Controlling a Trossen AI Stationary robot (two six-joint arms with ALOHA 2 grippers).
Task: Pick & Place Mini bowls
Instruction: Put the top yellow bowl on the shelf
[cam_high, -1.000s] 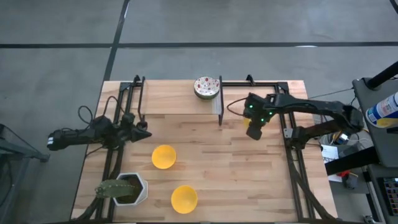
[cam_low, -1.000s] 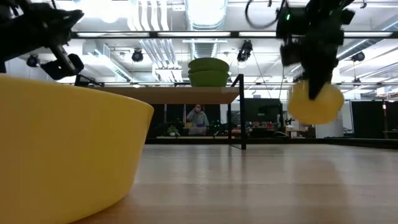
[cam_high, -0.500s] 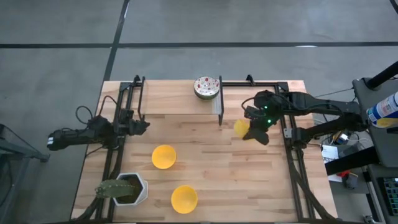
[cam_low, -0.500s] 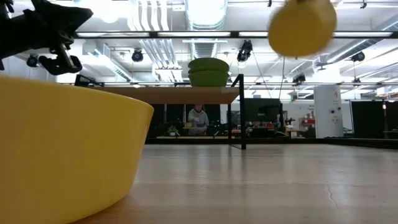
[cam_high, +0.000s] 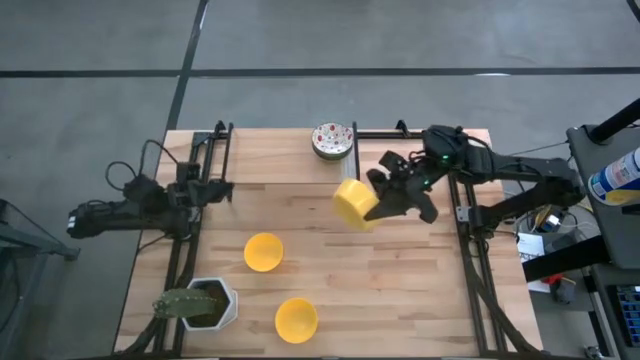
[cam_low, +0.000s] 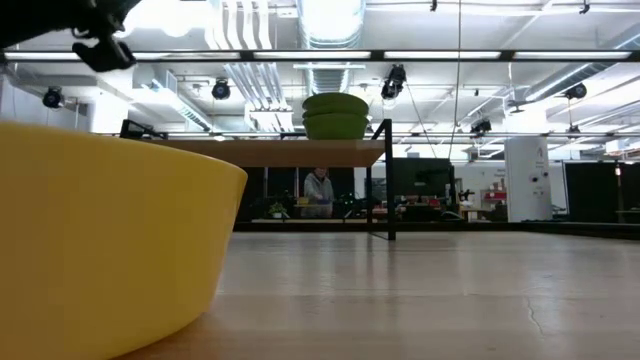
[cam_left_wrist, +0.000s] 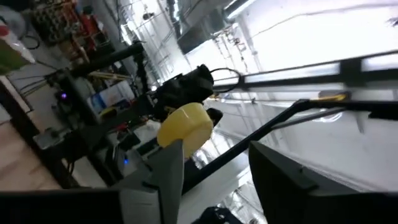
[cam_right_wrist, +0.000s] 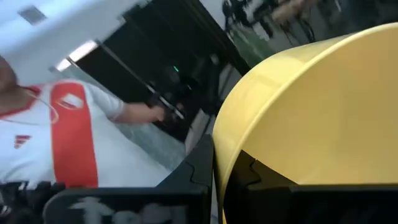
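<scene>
Right gripper (cam_high: 383, 203) pinching yellow mini bowl (cam_high: 353, 203), raised above surface (cam_high: 420, 290), just below-right of speckled bowl stack (cam_high: 332, 140) | left gripper (cam_high: 222, 190) parked well left of stack, fingers spread | remaining: two yellow bowls (cam_high: 263, 251) (cam_high: 296, 318) loose on surface.

high view: straight down over my whole table (cam_high: 400, 290) and both my arms.
low view: table height, level across, hard against a yellow bowl (cam_low: 100, 240).
left wrist view: tilted up toward my right arm's carried bowl (cam_left_wrist: 184, 126).
right wrist view: pressed close on that carried bowl (cam_right_wrist: 323, 118); a person (cam_right_wrist: 56, 130) beyond.
shared: carried bowl (cam_high: 354, 203).
</scene>
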